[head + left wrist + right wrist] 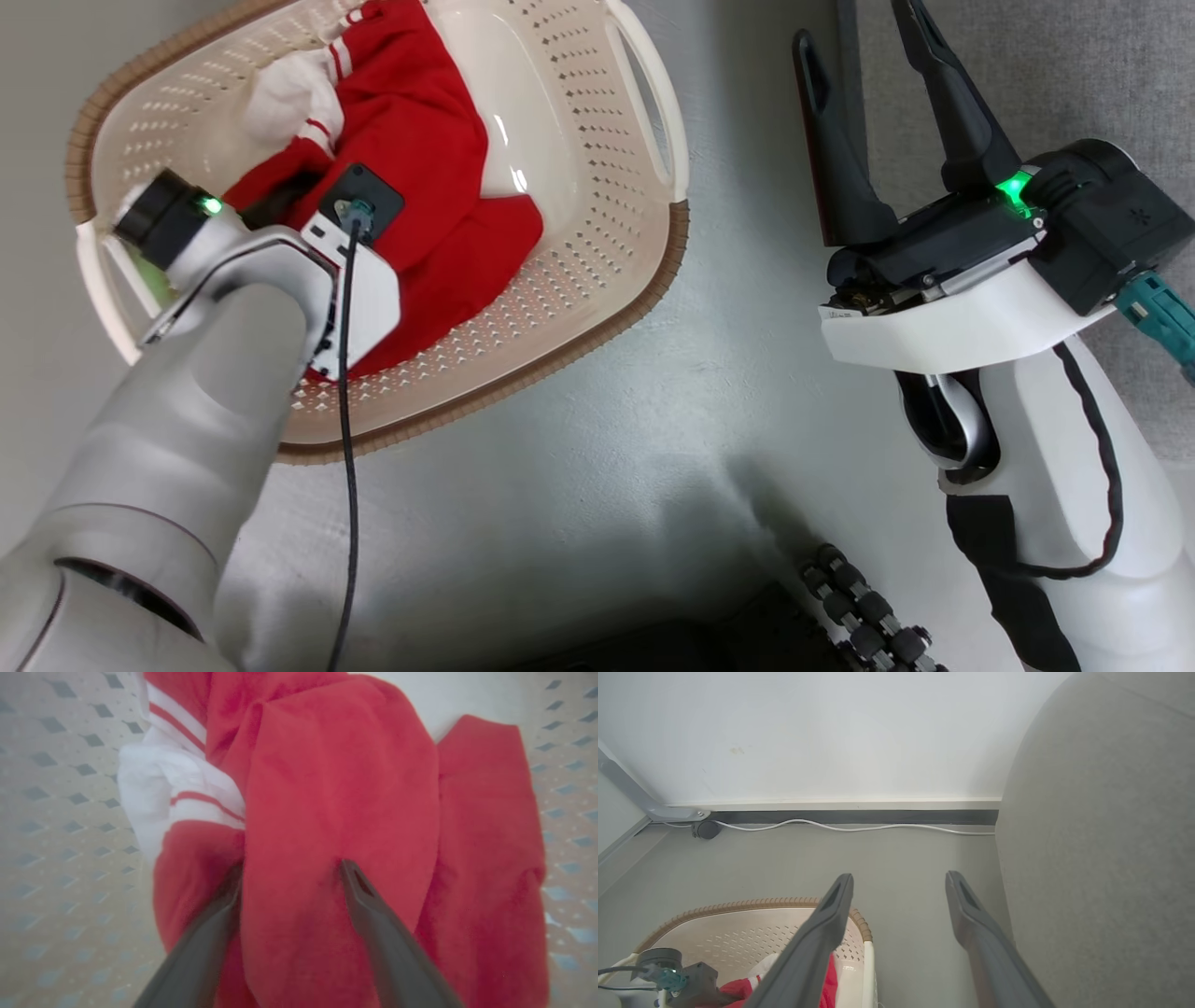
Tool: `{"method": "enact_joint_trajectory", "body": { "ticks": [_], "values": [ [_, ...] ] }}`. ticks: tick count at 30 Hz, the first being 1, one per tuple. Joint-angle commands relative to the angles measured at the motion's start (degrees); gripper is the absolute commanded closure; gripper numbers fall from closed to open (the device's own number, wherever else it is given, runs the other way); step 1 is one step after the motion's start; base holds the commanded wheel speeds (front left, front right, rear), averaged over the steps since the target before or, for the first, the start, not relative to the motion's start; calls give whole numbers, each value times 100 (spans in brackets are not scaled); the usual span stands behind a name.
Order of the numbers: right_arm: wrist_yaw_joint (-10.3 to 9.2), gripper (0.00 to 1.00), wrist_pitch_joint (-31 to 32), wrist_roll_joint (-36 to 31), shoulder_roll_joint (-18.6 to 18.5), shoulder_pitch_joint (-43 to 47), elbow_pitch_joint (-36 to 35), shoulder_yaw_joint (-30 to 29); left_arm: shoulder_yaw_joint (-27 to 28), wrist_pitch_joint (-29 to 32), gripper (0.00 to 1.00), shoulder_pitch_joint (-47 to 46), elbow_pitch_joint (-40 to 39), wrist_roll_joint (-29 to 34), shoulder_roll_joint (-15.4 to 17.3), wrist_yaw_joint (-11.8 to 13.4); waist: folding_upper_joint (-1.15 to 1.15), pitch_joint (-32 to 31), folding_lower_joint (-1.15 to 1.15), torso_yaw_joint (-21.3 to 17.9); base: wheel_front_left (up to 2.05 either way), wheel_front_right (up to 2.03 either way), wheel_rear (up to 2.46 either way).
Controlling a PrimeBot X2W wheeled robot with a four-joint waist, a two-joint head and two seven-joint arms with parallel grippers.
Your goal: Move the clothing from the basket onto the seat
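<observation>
While the red clothing (420,140) lies bunched inside the cream laundry basket (597,252), I count the job as barely begun: nothing red is on the grey sofa seat (1101,858) as far as I can see it, so the whole transfer is left to do.

From the left wrist view, my left gripper (290,868) is down in the basket with its two dark fingers spread wide. Their tips press into the fabric, one on each side of a thick red fold. I read those jaws as released rather than clenched, straddling the cloth and not yet pinching it. A white cuff with red stripes (149,779) sits bunched at the left of that fold, against the perforated basket wall.

My right gripper (899,876) hangs over the grey floor (653,420) between basket and sofa, fingers parted and holding nothing. The basket stands on the floor to the left, the sofa rises at the right, well apart from it.

My judgement is that the step in hand is the first grasp. What remains is to close on that fold, lift the bundle over the brown rim (523,373), carry it right and lay it on the seat. Whether one grab takes every garment, I cannot tell.
</observation>
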Motion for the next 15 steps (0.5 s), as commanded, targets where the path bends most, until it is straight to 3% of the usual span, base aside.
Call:
{"method": "enact_joint_trajectory", "body": {
  "ticks": [1, 5, 13, 14, 15],
  "values": [
    [7, 0, -59, 88, 57, 155, -187, 87, -14, 67, 0, -71, -15, 110, 173, 96, 0, 55, 0, -70, 0, 0, 0],
    [7, 0, -59, 137, 57, 242, -224, 48, -220, 213, 0, -133, -7, 287, 260, 206, 0, 71, 0, -129, 0, 0, 0],
    [7, 0, -59, 224, 58, 323, -276, 46, -384, 438, 0, -207, 0, 358, 384, 166, 0, 120, 0, -223, 0, 0, 0],
    [7, 0, -59, 237, 58, 317, -275, 48, -371, 448, 20, -208, 1, 328, 396, 149, 0, 124, 0, -233, 0, 0, 0],
    [7, 0, -59, 251, 58, 306, -272, 52, -359, 442, 76, -209, 1, 302, 413, 137, 0, 126, 0, -245, 0, 0, 0]
  ]
}}
